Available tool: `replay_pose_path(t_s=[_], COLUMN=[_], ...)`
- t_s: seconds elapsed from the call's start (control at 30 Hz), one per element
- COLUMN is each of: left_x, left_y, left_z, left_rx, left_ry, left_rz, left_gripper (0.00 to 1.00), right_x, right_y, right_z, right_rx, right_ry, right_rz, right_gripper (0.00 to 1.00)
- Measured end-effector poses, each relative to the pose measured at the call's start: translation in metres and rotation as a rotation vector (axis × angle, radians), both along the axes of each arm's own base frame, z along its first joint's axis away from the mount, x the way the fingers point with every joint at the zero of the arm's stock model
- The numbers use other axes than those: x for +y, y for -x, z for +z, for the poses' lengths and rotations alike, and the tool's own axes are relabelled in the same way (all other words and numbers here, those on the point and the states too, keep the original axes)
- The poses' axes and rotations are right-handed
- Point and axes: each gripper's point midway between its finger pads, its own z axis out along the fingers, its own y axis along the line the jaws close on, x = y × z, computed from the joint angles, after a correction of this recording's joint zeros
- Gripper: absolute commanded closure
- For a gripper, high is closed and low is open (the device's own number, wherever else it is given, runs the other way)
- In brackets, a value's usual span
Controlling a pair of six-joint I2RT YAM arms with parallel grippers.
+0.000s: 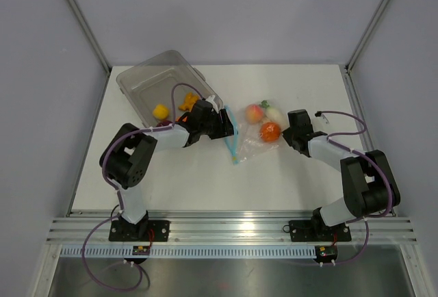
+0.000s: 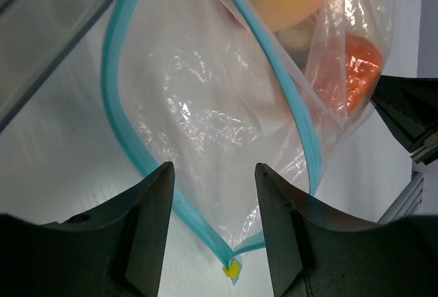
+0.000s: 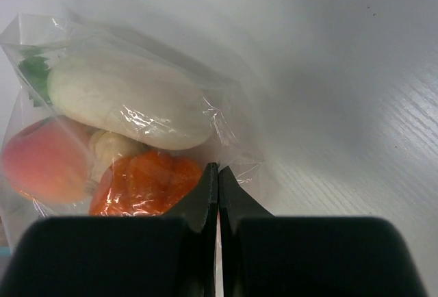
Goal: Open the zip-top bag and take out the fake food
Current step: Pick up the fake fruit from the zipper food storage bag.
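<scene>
The zip-top bag [image 1: 248, 141] lies mid-table, its light-blue zip strip [image 2: 118, 126] parted into an open loop. Inside show a peach [image 3: 44, 160], a white radish [image 3: 130, 98] and an orange piece [image 3: 144, 184]; the same fake food shows from above [image 1: 270, 131]. My left gripper [image 2: 213, 170] is open at the bag's mouth, its jaws either side of the strip's corner and holding nothing. It shows in the top view [image 1: 226, 124] too. My right gripper [image 3: 217, 168] is shut, pinching the bag's clear plastic at the closed end beside the orange piece.
A rigid clear tub [image 1: 147, 78] lies tilted at the back left, right behind my left gripper, with a yellow piece [image 1: 160, 111] and an orange piece [image 1: 189, 98] in it. Frame posts stand at the table's back corners.
</scene>
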Motion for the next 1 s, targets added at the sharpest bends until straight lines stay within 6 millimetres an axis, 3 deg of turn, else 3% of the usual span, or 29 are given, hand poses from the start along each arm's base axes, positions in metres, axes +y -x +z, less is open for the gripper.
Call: replay_pose_path(t_s=[0.17,0.4,1.0], left_x=[-0.018,-0.035,-0.033], left_y=[0.004,0.015,0.013], left_z=[-0.001,0.004,-0.014], left_rx=[-0.016,-0.038,0.006], left_ry=[0.051,0.076,0.034], left_rz=[-0.058,-0.116,-0.093], left_gripper=[0.46,0.36,0.32], right_x=[0.005,0.008,0.008], right_y=[0.000,0.000,0.001], right_z=[0.000,-0.002,0.001], right_rx=[-0.006,-0.011,-0.017], right_ry=[-0.017,-0.024,-0.007], right_rz=[0.019,0.043,0.063], right_gripper=[1.00,1.00,1.00])
